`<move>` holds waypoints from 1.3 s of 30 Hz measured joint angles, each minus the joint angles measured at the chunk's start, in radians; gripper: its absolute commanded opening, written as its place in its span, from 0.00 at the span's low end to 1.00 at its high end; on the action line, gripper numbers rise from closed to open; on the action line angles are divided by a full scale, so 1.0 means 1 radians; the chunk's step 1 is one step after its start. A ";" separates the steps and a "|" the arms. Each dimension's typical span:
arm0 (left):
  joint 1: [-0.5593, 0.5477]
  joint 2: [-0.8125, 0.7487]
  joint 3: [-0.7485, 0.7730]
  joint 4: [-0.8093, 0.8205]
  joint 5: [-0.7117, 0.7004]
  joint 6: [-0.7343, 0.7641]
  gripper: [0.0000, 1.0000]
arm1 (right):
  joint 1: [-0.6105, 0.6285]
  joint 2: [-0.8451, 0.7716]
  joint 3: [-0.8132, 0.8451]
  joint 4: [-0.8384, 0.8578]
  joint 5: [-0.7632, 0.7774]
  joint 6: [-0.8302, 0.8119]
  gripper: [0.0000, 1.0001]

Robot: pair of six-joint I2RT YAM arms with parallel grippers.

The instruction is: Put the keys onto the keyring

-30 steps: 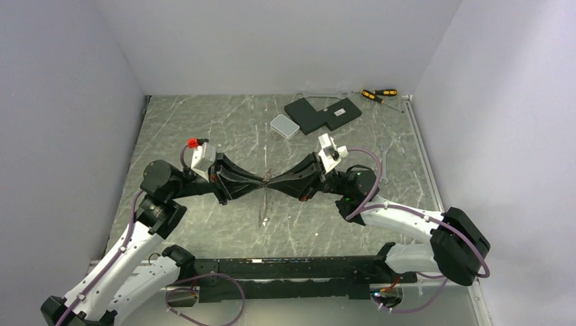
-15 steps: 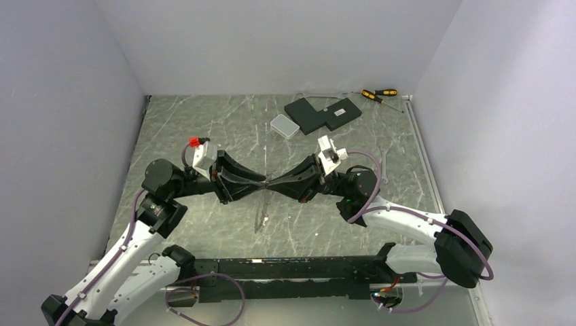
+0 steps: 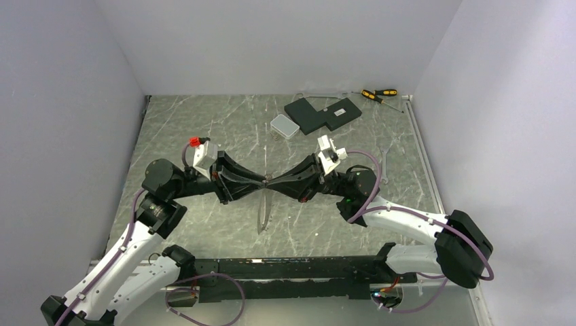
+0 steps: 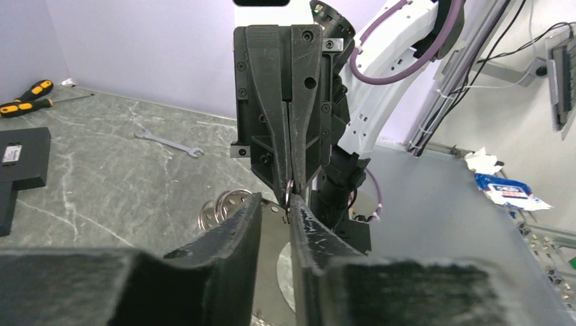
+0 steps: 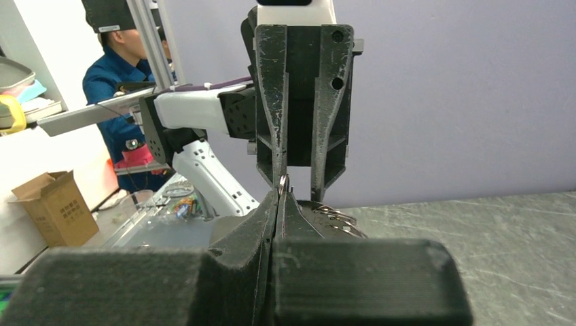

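Observation:
My two grippers meet tip to tip above the middle of the table. My right gripper (image 3: 271, 180) is shut on the thin silvery wire of the keyring (image 5: 282, 182), which also shows in the left wrist view (image 4: 289, 192). My left gripper (image 3: 261, 182) faces it, its fingers a small gap apart around the ring; its right finger (image 4: 302, 221) is beside the wire. A silvery bunch hangs below the tips (image 3: 262, 212). Flat holed keys (image 4: 224, 206) show beside the left finger and behind the right gripper's tips (image 5: 333, 214).
A small white box (image 3: 284, 125) and a black flat block (image 3: 322, 113) lie at the back. Yellow-handled screwdrivers (image 3: 378, 94) sit in the far right corner. A thin wrench (image 3: 384, 166) lies by the right edge. Walls close in on the left, back and right.
The silvery bunch hanging under the tips has swung and turned, now showing as a longer narrow loop. Both grippers stay tip to tip; the left gripper has opened slightly.

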 measured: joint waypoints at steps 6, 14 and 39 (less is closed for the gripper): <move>0.000 -0.008 0.009 -0.036 -0.026 0.001 0.34 | 0.001 -0.003 0.000 0.000 -0.003 0.000 0.00; 0.000 -0.037 0.015 -0.063 -0.045 -0.002 0.28 | 0.001 -0.012 0.000 0.004 0.001 0.000 0.00; -0.003 0.030 0.015 0.087 -0.007 -0.088 0.00 | -0.002 -0.010 0.000 0.051 0.024 0.000 0.00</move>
